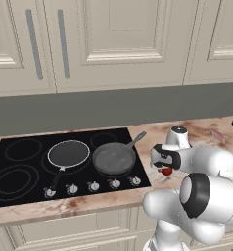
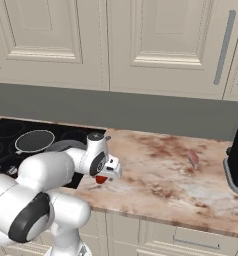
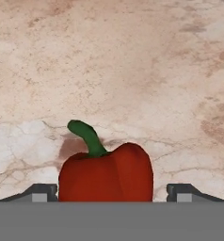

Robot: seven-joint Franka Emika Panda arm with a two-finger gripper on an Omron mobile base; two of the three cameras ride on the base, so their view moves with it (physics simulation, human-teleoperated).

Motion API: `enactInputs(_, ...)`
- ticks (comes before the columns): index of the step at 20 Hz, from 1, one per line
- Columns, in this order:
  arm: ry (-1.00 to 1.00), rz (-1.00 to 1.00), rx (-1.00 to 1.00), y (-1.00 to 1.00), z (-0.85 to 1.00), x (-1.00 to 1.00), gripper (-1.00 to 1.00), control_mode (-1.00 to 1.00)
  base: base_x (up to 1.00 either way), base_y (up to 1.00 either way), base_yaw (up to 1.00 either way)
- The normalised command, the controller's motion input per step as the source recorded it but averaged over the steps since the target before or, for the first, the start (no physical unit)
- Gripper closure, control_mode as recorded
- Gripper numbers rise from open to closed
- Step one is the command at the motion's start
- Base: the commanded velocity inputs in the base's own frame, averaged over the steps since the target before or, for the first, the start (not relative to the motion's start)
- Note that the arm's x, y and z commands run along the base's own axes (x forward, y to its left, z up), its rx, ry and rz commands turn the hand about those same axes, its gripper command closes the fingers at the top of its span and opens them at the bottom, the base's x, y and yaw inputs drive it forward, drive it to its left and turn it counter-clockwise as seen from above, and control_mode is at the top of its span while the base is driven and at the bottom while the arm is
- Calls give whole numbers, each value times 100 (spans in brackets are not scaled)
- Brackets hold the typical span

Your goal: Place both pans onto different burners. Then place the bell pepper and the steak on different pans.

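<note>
Claw (image 3: 112,192) lowered over the marbled worktop (image 3: 132,70), fingers spread with the red bell pepper (image 3: 106,173) between them, not yet pinched, presumably poised for a lift toward one of the pans (image 1: 114,158) on the cooktop (image 1: 20,164) beside.

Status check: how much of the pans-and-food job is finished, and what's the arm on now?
Done: both pans sit on separate burners, the shallow pan and the grey pan on the cooktop. In hand: the gripper is down at the bell pepper on the counter, a finger on each side, apparently not yet clamped. Left: move the pepper into one pan, then fetch the steak for the other.
</note>
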Motion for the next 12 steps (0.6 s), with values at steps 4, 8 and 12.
enactInputs(4, 0, 0, 0, 6, -5, 0, 100, -100, 0, 0, 0)
enactInputs(8, 0, 0, 0, 0, 0, 0, 100, -100, 0, 0, 0)
enactInputs(12, 0, 0, 0, 0, 5, 0, 100, -100, 0, 0, 0)
